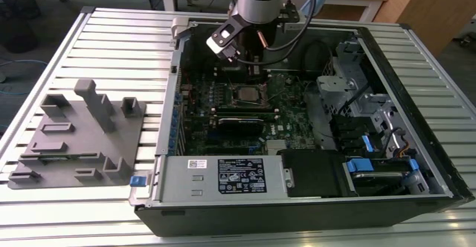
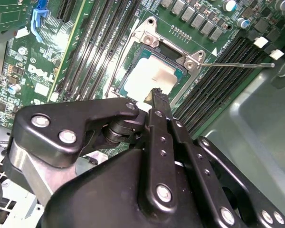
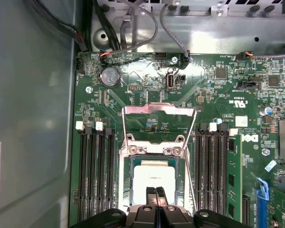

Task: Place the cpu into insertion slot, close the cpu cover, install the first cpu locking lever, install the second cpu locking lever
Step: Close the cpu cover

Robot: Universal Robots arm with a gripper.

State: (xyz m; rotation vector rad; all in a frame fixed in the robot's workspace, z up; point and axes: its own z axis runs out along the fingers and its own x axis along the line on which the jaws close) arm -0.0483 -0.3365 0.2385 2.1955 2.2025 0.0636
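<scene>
Fingers of the gripper are pressing flat against each other with nothing showing between them. Their tips are hanging over one edge of the cpu. Whether they are touching its metal top cannot be told.

The cpu is lying flat and square inside the insertion slot, its silvery top catching the light. Judging from how it is sitting level within the rim, the first step is looking done.

The cpu cover is standing open. In the first wrist view it is rising from its hinges on the side of the slot away from the fingers, so the whole chip is lying between the fingertips and the frame. The hinge line is running crosswise to the direction in which the fingers are pointing, and the green motherboard is showing through the cover's window.

In the second wrist view, one locking lever is lying as a thin rod, reaching away from a corner of the slot, across the black memory slots. It is not latched down.

In the exterior view, the arm is reaching down into the open computer case, which is lying on its side on the slatted table. The gripper is hovering just beside the insertion slot, on its far side from the case's labelled power supply. A grey fixture is resting close beside the case, toward the exterior view's left.
</scene>
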